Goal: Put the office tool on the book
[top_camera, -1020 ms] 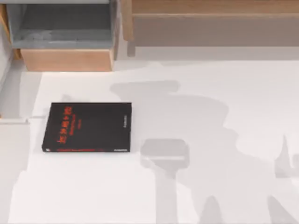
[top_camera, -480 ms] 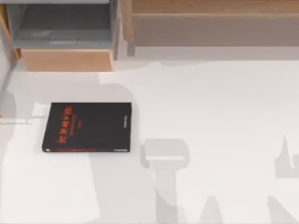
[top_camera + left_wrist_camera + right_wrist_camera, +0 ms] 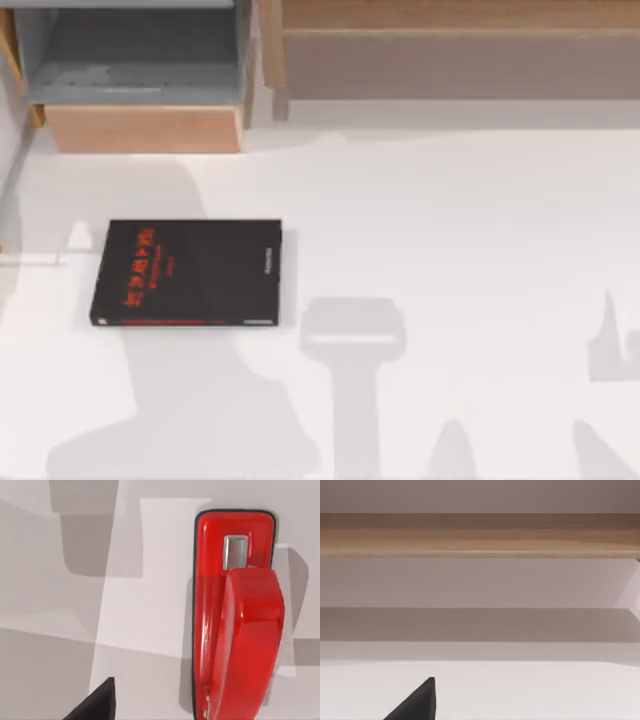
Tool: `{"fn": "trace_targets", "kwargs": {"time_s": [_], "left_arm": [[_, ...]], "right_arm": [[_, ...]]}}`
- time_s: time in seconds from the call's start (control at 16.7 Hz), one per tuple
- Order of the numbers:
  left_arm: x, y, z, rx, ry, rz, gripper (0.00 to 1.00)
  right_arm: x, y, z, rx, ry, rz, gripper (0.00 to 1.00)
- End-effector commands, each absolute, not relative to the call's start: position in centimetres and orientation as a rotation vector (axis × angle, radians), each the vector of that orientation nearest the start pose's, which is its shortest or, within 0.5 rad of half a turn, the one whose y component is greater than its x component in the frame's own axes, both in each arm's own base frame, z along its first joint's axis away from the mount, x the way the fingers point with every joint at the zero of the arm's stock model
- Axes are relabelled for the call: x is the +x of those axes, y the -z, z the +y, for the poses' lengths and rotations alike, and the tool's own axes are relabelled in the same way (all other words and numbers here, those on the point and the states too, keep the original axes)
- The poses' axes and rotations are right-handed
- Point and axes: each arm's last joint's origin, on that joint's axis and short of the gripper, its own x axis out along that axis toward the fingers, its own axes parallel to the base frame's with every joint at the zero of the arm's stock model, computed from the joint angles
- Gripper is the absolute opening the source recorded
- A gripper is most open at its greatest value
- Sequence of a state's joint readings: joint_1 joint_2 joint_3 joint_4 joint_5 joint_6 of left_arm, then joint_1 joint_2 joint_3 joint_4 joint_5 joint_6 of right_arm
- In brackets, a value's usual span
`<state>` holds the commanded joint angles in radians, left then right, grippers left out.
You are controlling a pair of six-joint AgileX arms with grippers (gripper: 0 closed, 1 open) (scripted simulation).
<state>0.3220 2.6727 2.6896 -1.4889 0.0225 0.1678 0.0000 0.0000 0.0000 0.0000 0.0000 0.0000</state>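
- On white tabletop (image 3: 480, 230), left side: black book (image 3: 187, 273), lying flat; wooden shelving (image 3: 145, 128) behind.
- Red stapler (image 3: 235, 615) under left wrist cam, partly cut off.
- Both tools: open/closed can't tell.

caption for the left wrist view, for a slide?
Left wrist camera looking down on the red stapler lying on the white table, one dark fingertip of the left gripper at the frame's edge.

Overhead on table (image 3: 480, 220); left wrist close above stapler (image 3: 235, 620).
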Motion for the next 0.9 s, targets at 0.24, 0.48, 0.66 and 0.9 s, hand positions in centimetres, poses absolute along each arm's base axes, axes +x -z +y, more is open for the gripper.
{"fn": "trace_targets", "kwargs": {"time_s": [0.24, 0.48, 0.66, 0.9], "left_arm": [[48.6, -18.5, 17.0, -0.122, -0.139, 1.468, 1.0], [48.8, -18.0, 17.2, -0.123, -0.139, 1.473, 1.0], [49.1, -17.3, 17.8, -0.124, -0.138, 1.474, 1.0], [49.1, -16.5, 17.9, -0.122, -0.138, 1.468, 1.0]], "right_arm": [[10.6, -16.0, -0.1, 0.0, 0.0, 0.0, 1.0], [10.6, -16.0, -0.1, 0.0, 0.0, 0.0, 1.0], [10.6, -16.0, -0.1, 0.0, 0.0, 0.0, 1.0], [10.6, -16.0, -0.1, 0.0, 0.0, 0.0, 1.0]]}}
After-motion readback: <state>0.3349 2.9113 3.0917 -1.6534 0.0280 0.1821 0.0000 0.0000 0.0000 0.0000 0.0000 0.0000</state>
